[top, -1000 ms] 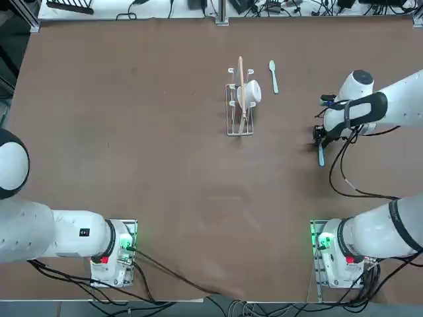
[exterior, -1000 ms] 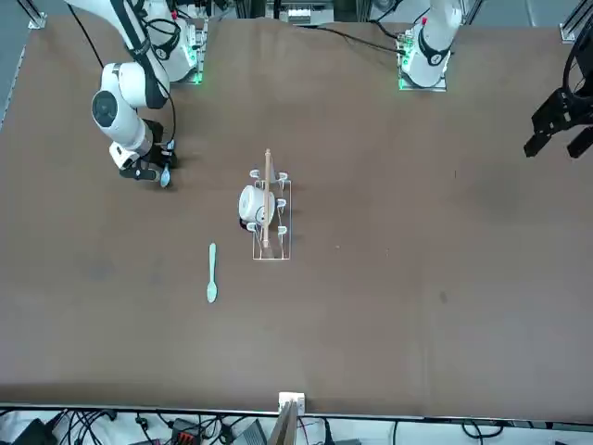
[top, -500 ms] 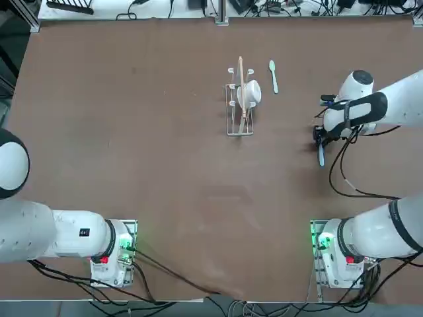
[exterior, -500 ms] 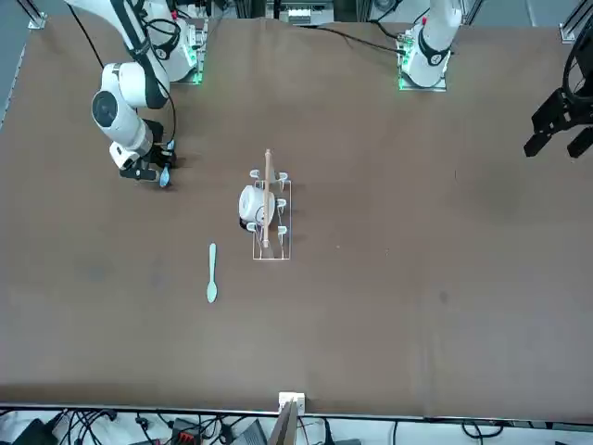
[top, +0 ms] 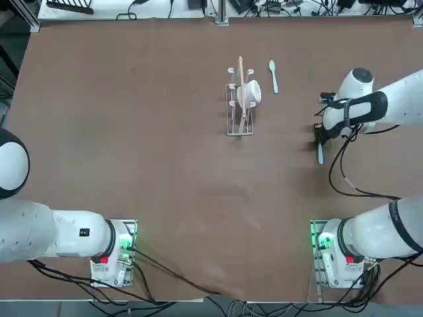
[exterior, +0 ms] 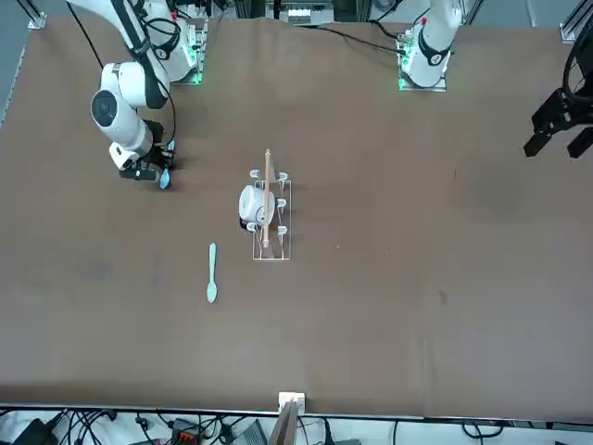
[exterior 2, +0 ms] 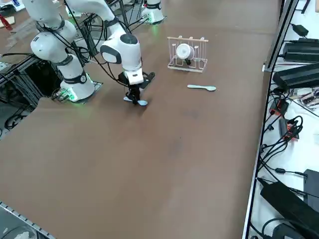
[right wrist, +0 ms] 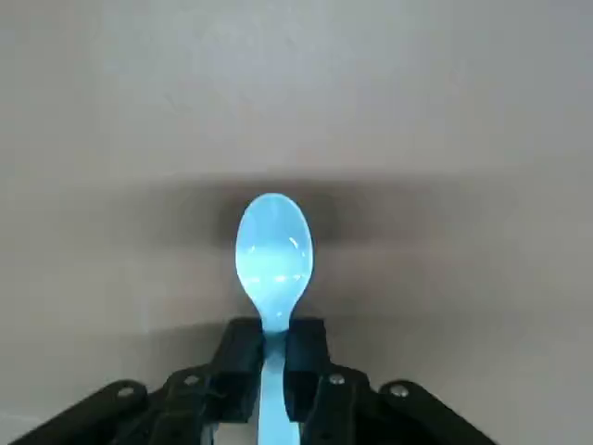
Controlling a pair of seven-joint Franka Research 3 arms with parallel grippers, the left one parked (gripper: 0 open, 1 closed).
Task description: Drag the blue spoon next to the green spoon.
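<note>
My right gripper [right wrist: 274, 363] is shut on the thin handle of the blue spoon [right wrist: 274, 248], whose oval bowl lies flat on the table just past the fingertips. In the top view the gripper [top: 320, 137] is low over the table's right side, with part of the blue spoon [top: 320, 156] showing beneath it. The green spoon [top: 273, 76] lies farther from the robot and to the left, just right of the wire rack. The front view shows the green spoon [exterior: 211, 273] well apart from the blue spoon [exterior: 164, 179].
A small wire rack [top: 240, 109] holding a white cup [top: 250, 92] and a wooden stick stands left of the green spoon. Bare brown table [top: 165, 165] stretches around. Cables and boxes lie beyond the table's far edge.
The right gripper and the blue spoon have slid a little away from the robot's base, toward the far edge. The green spoon and the rack have not moved.
</note>
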